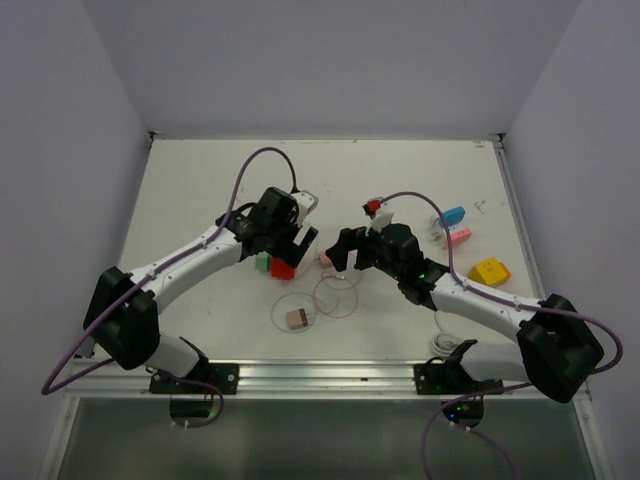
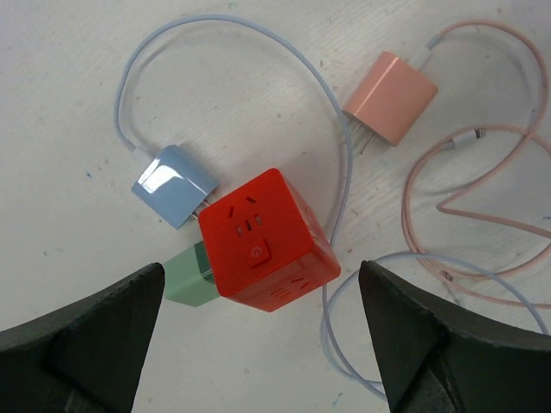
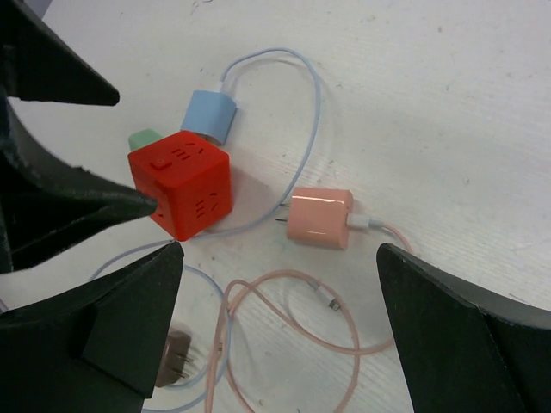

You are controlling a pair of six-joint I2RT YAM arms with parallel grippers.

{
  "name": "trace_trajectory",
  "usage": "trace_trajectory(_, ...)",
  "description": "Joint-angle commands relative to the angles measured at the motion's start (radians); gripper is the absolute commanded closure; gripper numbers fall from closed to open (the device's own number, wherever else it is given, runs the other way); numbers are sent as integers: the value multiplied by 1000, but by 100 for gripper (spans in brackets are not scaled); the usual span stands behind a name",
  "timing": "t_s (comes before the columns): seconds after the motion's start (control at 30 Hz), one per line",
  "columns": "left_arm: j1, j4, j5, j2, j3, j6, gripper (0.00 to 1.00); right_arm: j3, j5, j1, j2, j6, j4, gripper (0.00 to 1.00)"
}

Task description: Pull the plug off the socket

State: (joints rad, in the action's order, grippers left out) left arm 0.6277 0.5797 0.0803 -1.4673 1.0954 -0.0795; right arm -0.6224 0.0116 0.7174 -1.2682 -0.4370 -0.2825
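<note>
The red cube socket lies on the white table, also seen in the left wrist view and the right wrist view. A green plug and a light blue plug with a pale blue cable sit against two of its sides. My left gripper is open and hovers just above the cube, one finger on each side. My right gripper is open and empty, above a loose pink charger that lies to the right of the cube.
The pink cable loops near the charger. A brown plug lies nearer the arms. A blue block, a pink block and a yellow block lie at the right. A white cable lies by the right base.
</note>
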Motion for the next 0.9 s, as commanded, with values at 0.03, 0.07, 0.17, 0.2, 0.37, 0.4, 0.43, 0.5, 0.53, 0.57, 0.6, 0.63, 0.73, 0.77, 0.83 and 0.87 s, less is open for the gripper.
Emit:
trace_trajectory(0.03,82,-20,45,24,-8,159,2,36,111,-19,82,11,-3,1)
trace_trajectory(0.07,107,-33,58,22,-15,191,2,50,126,-22,96,7,-7,1)
trace_trajectory(0.17,144,-46,105,10,-43,244,2,78,168,-36,135,-8,-17,1)
trace_trajectory(0.2,153,-43,137,-4,-49,250,2,84,178,-41,142,-15,-18,1)
trace_trajectory(0.37,216,-72,245,-28,-86,303,3,101,163,-72,148,-29,-32,1)
trace_trajectory(0.4,222,-83,286,-33,-98,305,4,102,154,-82,144,-38,-35,1)
trace_trajectory(0.43,233,-99,298,-33,-101,313,5,102,133,-87,133,-45,-41,1)
trace_trajectory(0.5,240,-116,322,-36,-114,323,5,104,114,-102,121,-54,-47,1)
trace_trajectory(0.53,248,-130,328,-34,-118,325,5,102,94,-107,115,-60,-50,1)
trace_trajectory(0.57,253,-135,332,-36,-120,330,5,102,87,-111,109,-65,-55,1)
trace_trajectory(0.6,257,-141,343,-41,-127,330,5,105,77,-118,105,-71,-58,1)
trace_trajectory(0.63,265,-150,346,-44,-132,334,5,107,67,-127,104,-74,-64,1)
trace_trajectory(0.73,280,-159,380,-73,-137,334,5,115,54,-141,99,-85,-73,1)
trace_trajectory(0.77,283,-161,386,-83,-137,336,5,113,50,-142,98,-88,-76,1)
trace_trajectory(0.83,296,-165,401,-111,-135,339,5,113,44,-145,92,-89,-78,1)
trace_trajectory(0.87,299,-165,406,-119,-135,340,5,115,41,-147,92,-89,-80,1)
